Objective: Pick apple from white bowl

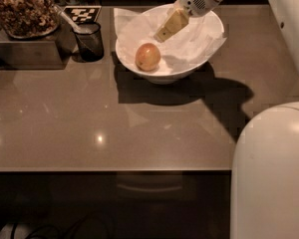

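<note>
Now, in the camera view, the apple (147, 57) sits inside the white bowl (215, 25), on crumpled paper (192, 46), close to the bowl's wall on the picture's left. The bowl stands on the brown table (139, 128), with a small dark cup (89, 41) just beside it. The gripper (163, 34) hangs over the middle of the bowl, coming in from the top right and pointing down and left. It holds nothing, and I cannot tell if it is open or shut. The apple lies below its tip and a little left, near but not touching. The apple is round, so no side is longer. I think the gripper must go down and a bit left.
</note>
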You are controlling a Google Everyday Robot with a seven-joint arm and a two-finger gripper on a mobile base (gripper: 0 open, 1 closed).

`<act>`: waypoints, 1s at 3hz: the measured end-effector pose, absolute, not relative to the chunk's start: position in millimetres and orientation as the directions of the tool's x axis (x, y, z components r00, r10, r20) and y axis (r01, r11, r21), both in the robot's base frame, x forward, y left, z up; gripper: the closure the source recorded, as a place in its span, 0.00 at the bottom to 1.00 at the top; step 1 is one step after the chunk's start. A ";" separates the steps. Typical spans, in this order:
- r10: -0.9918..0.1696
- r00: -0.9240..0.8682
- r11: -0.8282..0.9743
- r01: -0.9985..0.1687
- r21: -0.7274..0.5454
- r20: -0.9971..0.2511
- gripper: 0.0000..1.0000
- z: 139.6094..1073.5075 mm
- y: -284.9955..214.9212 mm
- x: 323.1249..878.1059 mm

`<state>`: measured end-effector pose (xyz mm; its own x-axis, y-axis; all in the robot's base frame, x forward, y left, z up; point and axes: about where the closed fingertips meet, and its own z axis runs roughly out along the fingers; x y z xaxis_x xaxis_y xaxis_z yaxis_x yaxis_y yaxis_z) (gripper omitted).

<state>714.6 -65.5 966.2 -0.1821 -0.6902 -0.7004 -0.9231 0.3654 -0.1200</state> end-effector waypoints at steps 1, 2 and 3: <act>-0.686 -0.182 0.338 -0.937 -0.087 -0.704 0.28 948.1 -51.1 719.0; -0.679 -0.196 0.328 -0.943 -0.054 -0.708 0.27 933.3 -42.3 720.3; -0.673 -0.213 0.330 -0.943 -0.029 -0.709 0.27 921.7 -35.1 720.4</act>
